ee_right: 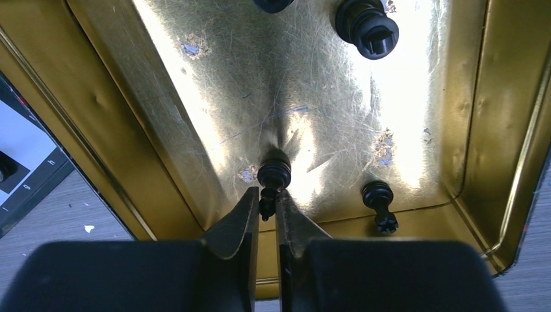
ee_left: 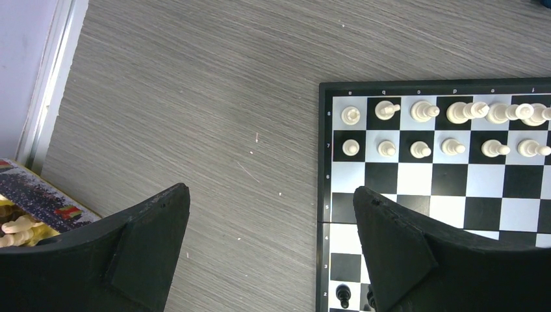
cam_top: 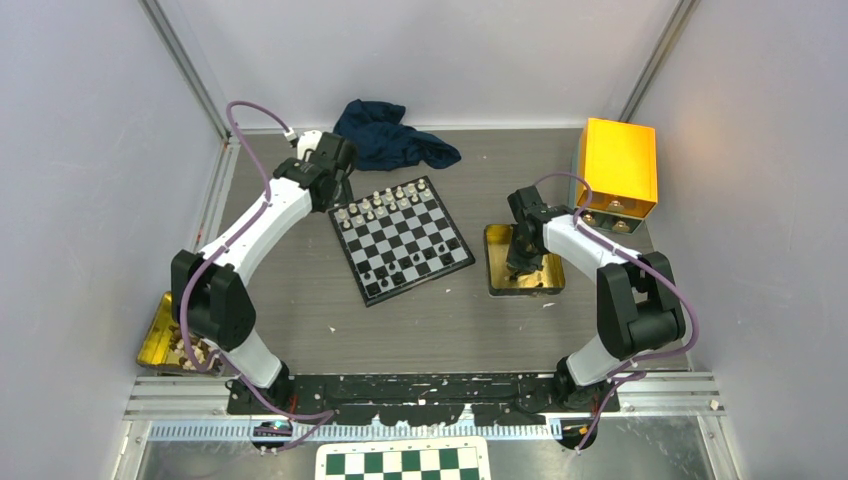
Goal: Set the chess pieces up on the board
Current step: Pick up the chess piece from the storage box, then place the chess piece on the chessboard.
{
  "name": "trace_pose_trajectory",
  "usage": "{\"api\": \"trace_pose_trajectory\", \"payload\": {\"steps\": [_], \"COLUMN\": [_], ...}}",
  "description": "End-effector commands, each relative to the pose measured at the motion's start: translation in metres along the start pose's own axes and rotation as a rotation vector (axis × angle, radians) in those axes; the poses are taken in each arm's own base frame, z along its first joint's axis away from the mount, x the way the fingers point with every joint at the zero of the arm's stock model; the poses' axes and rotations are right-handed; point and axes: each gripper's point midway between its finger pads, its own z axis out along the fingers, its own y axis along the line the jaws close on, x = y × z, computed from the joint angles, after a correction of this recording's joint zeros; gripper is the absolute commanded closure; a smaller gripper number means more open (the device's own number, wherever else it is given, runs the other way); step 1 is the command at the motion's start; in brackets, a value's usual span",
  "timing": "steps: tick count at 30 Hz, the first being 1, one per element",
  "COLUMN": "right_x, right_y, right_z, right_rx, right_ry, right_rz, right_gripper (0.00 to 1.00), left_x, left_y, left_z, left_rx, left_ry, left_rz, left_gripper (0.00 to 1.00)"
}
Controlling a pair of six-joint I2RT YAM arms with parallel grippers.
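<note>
The board (cam_top: 410, 246) lies tilted at the table's middle. Silvery-white chess pieces (ee_left: 422, 130) fill its two far rows, and a few black ones (cam_top: 395, 274) stand along the near side. My left gripper (ee_left: 271, 190) is open over bare table just off the board's left edge, holding nothing. A black piece (ee_left: 344, 296) stands beside its right finger (ee_left: 390, 240). My right gripper (ee_right: 267, 195) is down inside a gold tray (ee_right: 325, 97), shut on the thin top of a black chess piece (ee_right: 273, 174). Three more black pieces (ee_right: 379, 195) lie in that tray.
An orange box (cam_top: 618, 167) stands at the back right, just behind the right arm's gold tray (cam_top: 497, 280). A dark blue cloth (cam_top: 390, 135) lies behind the board. A second gold tray (cam_top: 160, 335) with pale pieces sits near left. A green-and-white board (cam_top: 403, 462) lies below the arm bases.
</note>
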Motion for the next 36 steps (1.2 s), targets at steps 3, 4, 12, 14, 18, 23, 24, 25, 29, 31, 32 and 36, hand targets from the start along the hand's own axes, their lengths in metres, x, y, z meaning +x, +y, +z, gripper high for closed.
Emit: {"api": "trace_pose_trajectory", "payload": {"steps": [3,4,12,14,18,23,24,25,29,31,32,36], "right_x": [-0.010,-0.011,-0.028,-0.034,-0.041,-0.046,-0.046,-0.046,-0.048,-0.050,-0.050,-0.053], "right_y": [0.003,0.003,0.006,0.007,0.008,0.011,0.011,0.011,0.017,0.021,0.024,0.044], "right_z": [-0.010,-0.010,-0.034,-0.043,-0.058,-0.076,-0.079,-0.082,-0.098,-0.106,-0.109,-0.121], "right_rx": [-0.021,-0.018,-0.031,-0.036,-0.050,-0.082,-0.085,-0.092,-0.122,-0.134,-0.139,-0.171], "right_ry": [-0.045,-0.048,-0.106,-0.132,-0.166,-0.207,-0.212,-0.219,-0.239,-0.251,-0.253,-0.259], "right_rz": [0.016,0.015,0.011,0.009,0.010,0.016,0.016,0.016,0.006,-0.007,-0.014,-0.066], "right_gripper": [0.94,0.96,0.99,0.99,0.99,0.99,0.99,0.99,0.99,0.99,0.99,0.99], "left_x": [-0.017,-0.017,-0.016,-0.015,-0.013,-0.018,-0.018,-0.018,-0.016,-0.013,-0.013,-0.009], "left_y": [0.002,0.002,0.003,0.003,0.002,-0.001,-0.002,-0.003,-0.003,-0.003,-0.004,-0.008], "left_z": [-0.015,-0.015,-0.021,-0.024,-0.028,-0.038,-0.040,-0.041,-0.048,-0.050,-0.052,-0.058], "left_rx": [0.029,0.031,0.037,0.044,0.063,0.099,0.107,0.113,0.136,0.139,0.145,0.169], "left_ry": [-0.062,-0.063,-0.062,-0.064,-0.066,-0.082,-0.085,-0.086,-0.081,-0.075,-0.076,-0.086], "left_rz": [-0.037,-0.038,-0.030,-0.028,-0.031,-0.030,-0.029,-0.029,-0.031,-0.029,-0.030,-0.030], "left_gripper": [0.03,0.03,0.03,0.03,0.03,0.03,0.03,0.03,0.03,0.03,0.03,0.03]}}
